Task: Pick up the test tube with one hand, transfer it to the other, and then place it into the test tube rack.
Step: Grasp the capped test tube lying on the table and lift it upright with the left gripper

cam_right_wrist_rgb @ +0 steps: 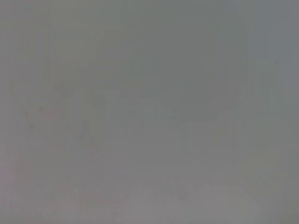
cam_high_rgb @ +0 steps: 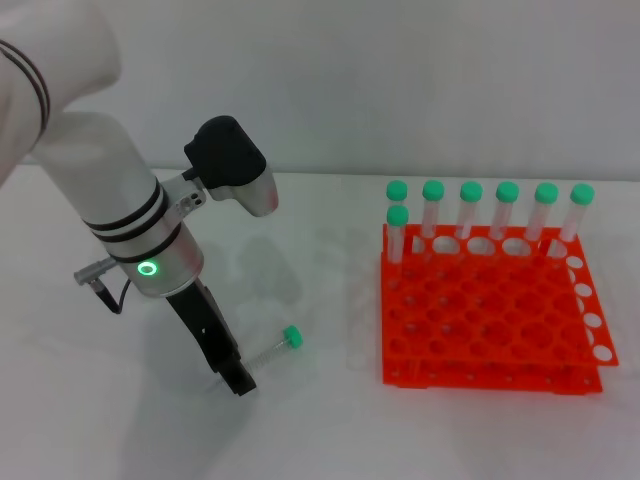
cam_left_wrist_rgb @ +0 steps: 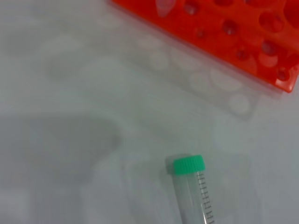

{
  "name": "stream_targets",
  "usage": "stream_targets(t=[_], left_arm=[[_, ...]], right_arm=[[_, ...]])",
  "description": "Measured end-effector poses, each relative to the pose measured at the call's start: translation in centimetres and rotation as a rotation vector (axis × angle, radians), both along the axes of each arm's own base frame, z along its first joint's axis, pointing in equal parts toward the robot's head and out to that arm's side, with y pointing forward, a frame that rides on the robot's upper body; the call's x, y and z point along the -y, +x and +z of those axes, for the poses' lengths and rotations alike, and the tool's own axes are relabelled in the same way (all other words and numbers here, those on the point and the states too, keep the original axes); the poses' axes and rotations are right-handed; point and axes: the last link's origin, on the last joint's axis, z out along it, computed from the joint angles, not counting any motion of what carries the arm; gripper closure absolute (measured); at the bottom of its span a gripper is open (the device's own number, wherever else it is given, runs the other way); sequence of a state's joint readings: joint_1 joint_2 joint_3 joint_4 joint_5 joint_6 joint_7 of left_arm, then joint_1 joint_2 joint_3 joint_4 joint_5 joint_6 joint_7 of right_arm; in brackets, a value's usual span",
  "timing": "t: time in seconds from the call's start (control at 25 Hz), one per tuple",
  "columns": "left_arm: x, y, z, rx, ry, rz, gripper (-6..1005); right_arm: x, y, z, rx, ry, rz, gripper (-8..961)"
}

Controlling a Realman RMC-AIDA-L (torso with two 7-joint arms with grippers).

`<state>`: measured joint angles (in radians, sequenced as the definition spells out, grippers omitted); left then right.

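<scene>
The test tube (cam_high_rgb: 272,351) lies on its side on the white table, its green cap pointing toward the rack. My left gripper (cam_high_rgb: 238,382), black on the white arm with the green ring light, reaches down to the table at the tube's bottom end. The left wrist view shows the tube (cam_left_wrist_rgb: 194,191) close below the camera, cap end away from it. The orange-red test tube rack (cam_high_rgb: 490,320) stands to the right, and its corner shows in the left wrist view (cam_left_wrist_rgb: 243,32). My right gripper is out of view; the right wrist view shows only blank grey.
Several green-capped tubes (cam_high_rgb: 470,205) stand upright along the rack's back row, and one more (cam_high_rgb: 397,230) stands at its back left corner. Bare white table lies between the lying tube and the rack.
</scene>
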<state>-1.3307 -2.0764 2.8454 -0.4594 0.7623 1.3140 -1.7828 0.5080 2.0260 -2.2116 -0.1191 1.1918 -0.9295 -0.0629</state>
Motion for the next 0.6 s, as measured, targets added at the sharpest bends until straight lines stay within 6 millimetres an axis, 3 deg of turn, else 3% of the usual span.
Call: stream_targets(t=[0.24, 0.48, 0.6], left_arm=[[0.23, -0.18, -0.31, -0.032, -0.006, 0.023, 302], [0.18, -0.29, -0.28, -0.048, 0.004, 0.034, 526], [0.25, -0.26, -0.45, -0.051, -0.001, 0.036, 559]], right_arm=[[0.02, 0.07, 0.06, 0.002, 0.000, -0.002, 138], [0.05, 0.12, 0.07, 0.003, -0.001, -0.004, 140], [0.16, 0.22, 0.07, 0.004, -0.001, -0.006, 141]])
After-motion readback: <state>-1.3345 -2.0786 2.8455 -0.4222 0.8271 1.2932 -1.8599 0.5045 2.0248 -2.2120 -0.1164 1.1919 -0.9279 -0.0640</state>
